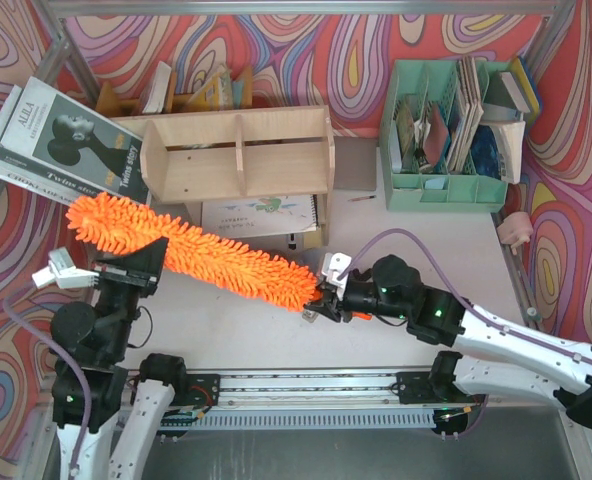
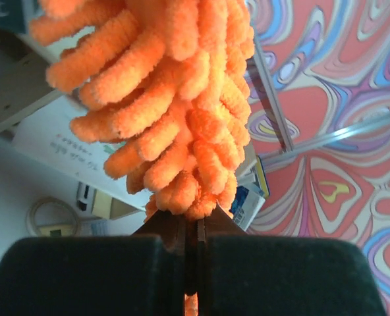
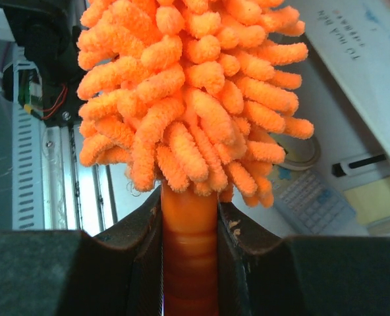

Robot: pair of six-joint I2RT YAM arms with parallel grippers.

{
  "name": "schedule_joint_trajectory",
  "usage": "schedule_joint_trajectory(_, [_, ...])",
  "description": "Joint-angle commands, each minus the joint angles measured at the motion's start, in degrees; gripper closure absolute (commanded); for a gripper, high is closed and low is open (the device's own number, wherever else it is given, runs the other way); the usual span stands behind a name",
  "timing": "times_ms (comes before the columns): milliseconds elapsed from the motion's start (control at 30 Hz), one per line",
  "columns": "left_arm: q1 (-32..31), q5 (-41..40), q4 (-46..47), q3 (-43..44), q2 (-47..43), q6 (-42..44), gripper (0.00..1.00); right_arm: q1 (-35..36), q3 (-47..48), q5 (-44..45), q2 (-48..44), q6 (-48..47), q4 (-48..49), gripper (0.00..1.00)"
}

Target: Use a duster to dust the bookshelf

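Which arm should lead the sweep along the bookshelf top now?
Right, probably. The right tool clamps the duster by its rigid handle, so it can steer the head toward the bookshelf. The left tool pinches only soft fluff, which would likely slip.

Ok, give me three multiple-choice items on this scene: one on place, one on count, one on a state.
1. Where is the duster?
A. inside the bookshelf
B. in front of it
C. in the green organiser

2. How many compartments has the bookshelf?
A. two
B. three
C. five

3. The right end effector is:
A. open, holding nothing
B. shut on a magazine
C. shut on the duster

Answers:
1. B: it lies slantwise, nearer the arms than the shelf.
2. A: one divider splits it.
3. C: it clamps the orange handle.
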Motion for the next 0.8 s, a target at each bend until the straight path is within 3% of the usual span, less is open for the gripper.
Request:
schedule_joint_trajectory(0, [0.2, -11.29, -9.28, -2.88, -3.49, -3.73, 1.0, -0.38, 1.23, -0.41, 2.28, 2.19, 4.66, 1.0])
schedule_joint_trajectory(100, [0.2, -13.88, -12.08, -4.37, -4.53, -6.98, 1.0, -0.38, 2.69, -1.09, 3.72, 2.14, 3.11, 0.99])
schedule_joint_trajectory(200, [0.16, -18.81, -19.67, -3.99, -4.07, -12.86, 1.0, -0.38, 2.66, -0.86, 3.03, 2.29, 2.69, 0.93])
schedule_joint_trajectory(333, [0.2, -22.51, -23.24, -4.49, -3.77, -15.45, 1.0, -0.38, 1.77, 1.47, 0.72, 2.31, 1.88, 0.84])
schedule_joint_trajectory(433, [0.2, -24.94, -24.77, -5.53, -4.13, -18.21, 1.0, -0.38, 0.42, 4.7, -1.74, 2.23, 2.17, 0.72])
schedule_joint_trajectory(600, [0.2, -27.19, -24.5, -6.97, -4.11, -20.46, 1.0, -0.38, -2.65, 11.89, -6.97, 2.04, 4.58, 0.43])
schedule_joint_trajectory(767, [0.2, -29.94, -23.61, -8.63, -4.06, -22.41, 1.0, -0.37, -4.21, 15.45, -10.31, 1.35, 5.41, 0.32])
